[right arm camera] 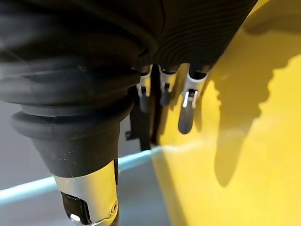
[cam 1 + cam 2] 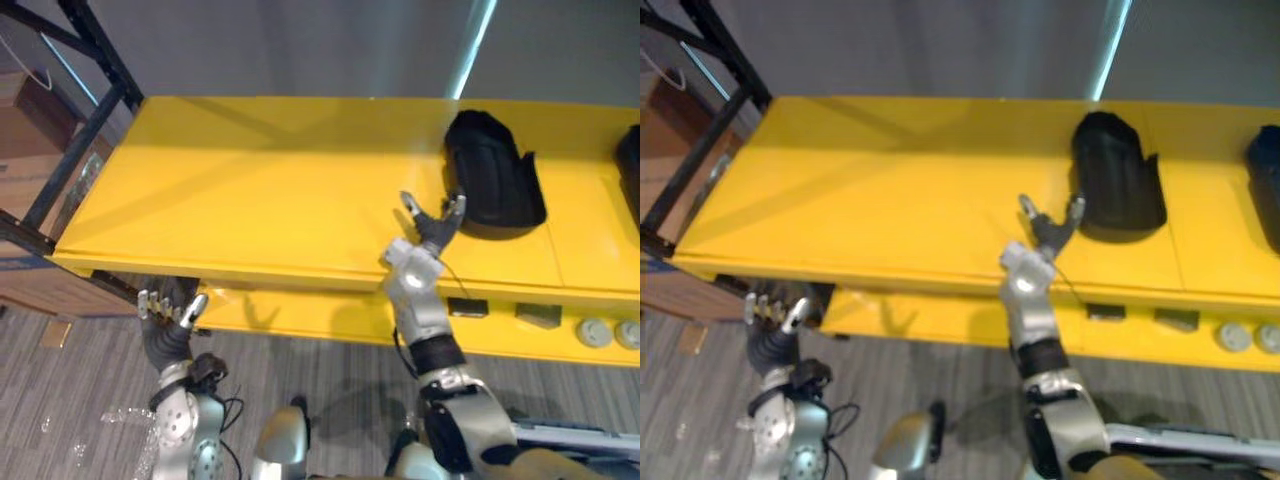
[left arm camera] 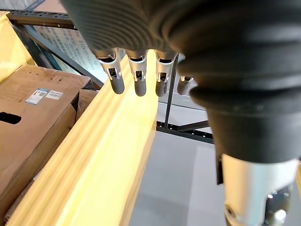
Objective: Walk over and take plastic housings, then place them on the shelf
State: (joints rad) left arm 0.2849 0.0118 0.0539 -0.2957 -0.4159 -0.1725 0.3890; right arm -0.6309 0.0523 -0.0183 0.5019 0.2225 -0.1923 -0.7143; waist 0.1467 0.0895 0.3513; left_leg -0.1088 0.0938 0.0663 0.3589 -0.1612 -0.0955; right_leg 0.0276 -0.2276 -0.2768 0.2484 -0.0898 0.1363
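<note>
A black plastic housing (image 2: 490,180) lies on the top board of the yellow shelf (image 2: 250,190), right of its middle. My right hand (image 2: 432,232) hovers over the board just left of the housing, open, fingers spread and holding nothing. In the right wrist view its straight fingers (image 1: 186,113) point along the yellow board towards the dark housing (image 1: 141,125). A second dark housing (image 2: 630,165) shows at the far right edge of the board. My left hand (image 2: 170,325) is low at the left, under the shelf's front edge, open and empty, fingers (image 3: 136,77) straight.
The lower yellow board carries small dark blocks (image 2: 467,307) and round grey parts (image 2: 594,331) at the right. A black rack frame (image 2: 70,150) stands at the left. Cardboard boxes (image 3: 33,117) sit beside the shelf. Grey carpet (image 2: 330,385) lies below.
</note>
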